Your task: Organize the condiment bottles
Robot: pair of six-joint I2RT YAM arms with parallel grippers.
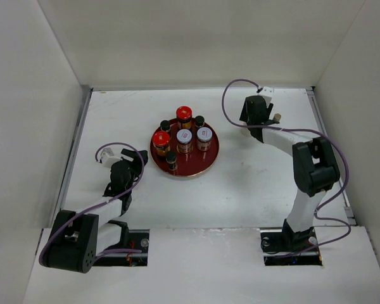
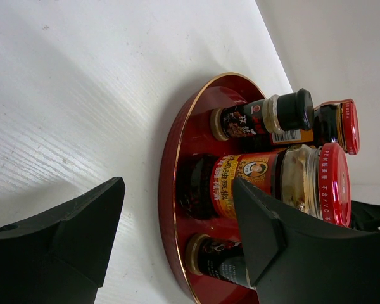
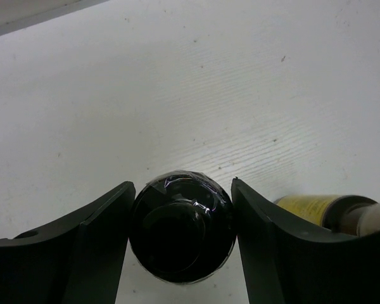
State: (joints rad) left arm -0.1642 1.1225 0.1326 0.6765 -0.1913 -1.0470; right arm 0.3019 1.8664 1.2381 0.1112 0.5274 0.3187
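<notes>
Right gripper [image 3: 182, 185] clamped on black-capped bottle [image 3: 182, 231], far-right part of table [image 1: 253, 190]; left gripper [image 2: 177, 183] apart, empty. Risk: lift nudges yellow bottle [image 3: 310, 206] standing just beside, tipping it over.

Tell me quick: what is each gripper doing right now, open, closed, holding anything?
Left gripper: open, holding nothing.
Right gripper: closed on a black-capped bottle.
</notes>
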